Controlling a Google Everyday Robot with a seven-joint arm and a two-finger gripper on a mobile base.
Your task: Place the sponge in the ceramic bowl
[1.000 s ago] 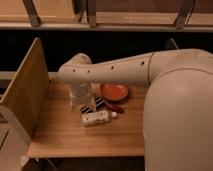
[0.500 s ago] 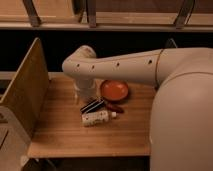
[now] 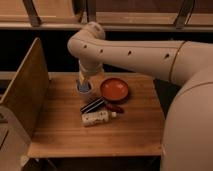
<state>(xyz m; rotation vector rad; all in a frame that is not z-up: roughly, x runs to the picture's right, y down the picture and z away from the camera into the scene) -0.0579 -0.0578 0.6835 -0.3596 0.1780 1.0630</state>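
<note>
The orange-red ceramic bowl [image 3: 114, 89] sits on the wooden table [image 3: 60, 132], right of centre toward the back. Just left of it stands a small pale cup [image 3: 84, 91]. My gripper [image 3: 83, 80] hangs from the white arm directly over that cup, to the left of the bowl. The gripper's yellow fingertip shows above the cup, and something blue shows inside the cup. Whether the gripper holds the sponge cannot be made out.
A black-and-white striped flat item [image 3: 93, 105] and a white bottle [image 3: 98, 118] lie in front of the cup. A dark red object [image 3: 114, 107] lies beside them. A wooden side panel [image 3: 22, 92] rises at the table's left edge. My arm's bulk fills the right side.
The arm's elbow has lifted and swung toward the back. The gripper end has stayed near the cup, left of the bowl. The items on the table have not moved.
</note>
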